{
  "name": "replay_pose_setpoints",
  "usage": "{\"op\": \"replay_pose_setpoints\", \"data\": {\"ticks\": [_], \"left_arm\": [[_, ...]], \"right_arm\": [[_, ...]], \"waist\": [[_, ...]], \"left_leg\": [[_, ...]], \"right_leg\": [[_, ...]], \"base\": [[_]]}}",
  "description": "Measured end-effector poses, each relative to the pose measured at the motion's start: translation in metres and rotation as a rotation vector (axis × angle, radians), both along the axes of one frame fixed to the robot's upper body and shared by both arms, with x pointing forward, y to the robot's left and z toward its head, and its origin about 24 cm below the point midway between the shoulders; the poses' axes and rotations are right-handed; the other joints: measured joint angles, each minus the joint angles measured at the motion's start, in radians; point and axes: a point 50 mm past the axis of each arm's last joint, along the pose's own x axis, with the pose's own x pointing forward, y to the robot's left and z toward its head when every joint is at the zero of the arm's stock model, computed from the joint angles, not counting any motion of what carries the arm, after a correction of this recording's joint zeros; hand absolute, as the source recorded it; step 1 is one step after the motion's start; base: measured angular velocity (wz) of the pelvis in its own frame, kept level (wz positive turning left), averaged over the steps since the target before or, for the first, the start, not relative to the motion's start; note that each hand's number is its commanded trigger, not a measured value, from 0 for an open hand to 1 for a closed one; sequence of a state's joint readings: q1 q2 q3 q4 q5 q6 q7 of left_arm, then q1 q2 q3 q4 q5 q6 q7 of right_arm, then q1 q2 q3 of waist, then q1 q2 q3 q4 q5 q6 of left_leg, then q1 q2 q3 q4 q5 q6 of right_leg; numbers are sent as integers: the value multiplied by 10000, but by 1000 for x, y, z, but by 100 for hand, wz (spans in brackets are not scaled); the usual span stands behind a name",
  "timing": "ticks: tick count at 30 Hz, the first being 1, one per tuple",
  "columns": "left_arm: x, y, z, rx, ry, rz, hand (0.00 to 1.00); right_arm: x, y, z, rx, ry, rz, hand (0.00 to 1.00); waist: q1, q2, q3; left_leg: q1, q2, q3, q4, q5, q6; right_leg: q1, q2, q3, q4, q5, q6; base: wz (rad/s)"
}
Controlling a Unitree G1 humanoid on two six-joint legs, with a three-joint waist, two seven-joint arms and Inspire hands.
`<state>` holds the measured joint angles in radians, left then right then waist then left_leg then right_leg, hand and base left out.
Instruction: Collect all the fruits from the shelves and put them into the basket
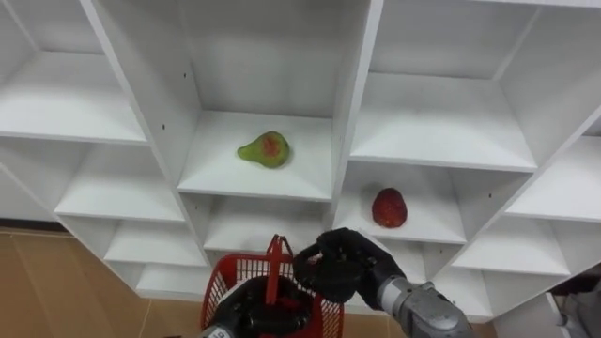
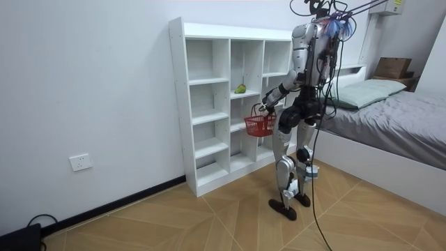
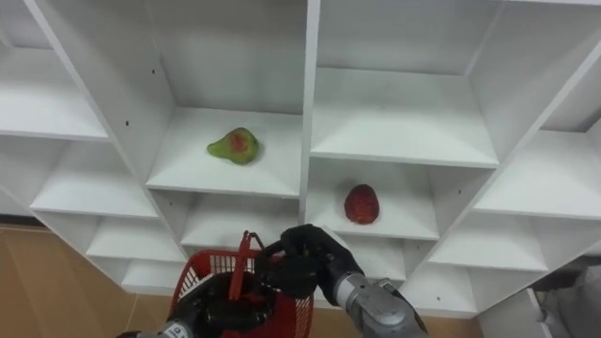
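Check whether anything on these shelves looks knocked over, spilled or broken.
Nothing stands out. The pear lies on its side in a middle compartment, the red fruit sits in the compartment lower right, and the shelves look whole. The red basket hangs upright below them, nothing spilled.

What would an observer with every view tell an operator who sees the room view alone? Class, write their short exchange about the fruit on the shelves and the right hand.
Operator: I see one green pear in the closet. Any other fruit?
Observer: Yes, a red fruit lies one compartment to the pear's right and one shelf lower.
Operator: Is anything held above the red basket?
Observer: The right hand hangs there, fingers curled, with no fruit seen in it.
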<state>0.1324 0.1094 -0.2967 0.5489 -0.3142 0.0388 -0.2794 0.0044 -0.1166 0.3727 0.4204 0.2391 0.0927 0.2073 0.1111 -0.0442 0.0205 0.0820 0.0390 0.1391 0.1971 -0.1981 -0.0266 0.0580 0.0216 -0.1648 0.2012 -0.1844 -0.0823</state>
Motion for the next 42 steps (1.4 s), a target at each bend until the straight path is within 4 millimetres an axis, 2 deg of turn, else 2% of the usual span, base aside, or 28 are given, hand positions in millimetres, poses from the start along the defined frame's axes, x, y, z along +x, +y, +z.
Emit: {"op": "replay_pose_setpoints", "data": {"ticks": [4, 19, 27, 34, 42], "left_arm": [[0, -1, 0, -10, 12, -36, 100], [-7, -7, -3, -35, 197, -399, 100], [-8, -8, -3, -86, 213, -482, 100], [-9, -8, -4, -107, 272, -510, 100], [-11, -8, -6, -78, 405, -534, 100]], "right_arm": [[1, -2, -6, -68, 258, -339, 100], [1, -8, -17, -681, 628, -1015, 100], [-1, -7, -20, -795, 736, -869, 100], [-3, -5, -24, -884, 930, -709, 100], [-4, -6, -25, -943, 963, -752, 100]], "waist": [[-41, 40, 27], [-30, 39, 25], [-35, 47, 28], [-42, 138, 44], [-26, 241, 4]], "left_leg": [[-8, -5, -56, 8, 0, 0], [87, -12, -200, 9, 0, 1], [-12, -12, -248, 11, 0, 0], [-38, -21, -294, 18, 0, 1], [-59, -22, -343, 16, 0, 1]], "right_leg": [[72, -13, -96, -90, -3, 6], [324, -24, -334, -314, -6, 11], [302, -24, -360, -318, -6, 11], [310, -30, -392, -332, -11, 18], [288, -31, -425, -324, -10, 18]], "base": [[8], [5], [0], [0], [0]]}}
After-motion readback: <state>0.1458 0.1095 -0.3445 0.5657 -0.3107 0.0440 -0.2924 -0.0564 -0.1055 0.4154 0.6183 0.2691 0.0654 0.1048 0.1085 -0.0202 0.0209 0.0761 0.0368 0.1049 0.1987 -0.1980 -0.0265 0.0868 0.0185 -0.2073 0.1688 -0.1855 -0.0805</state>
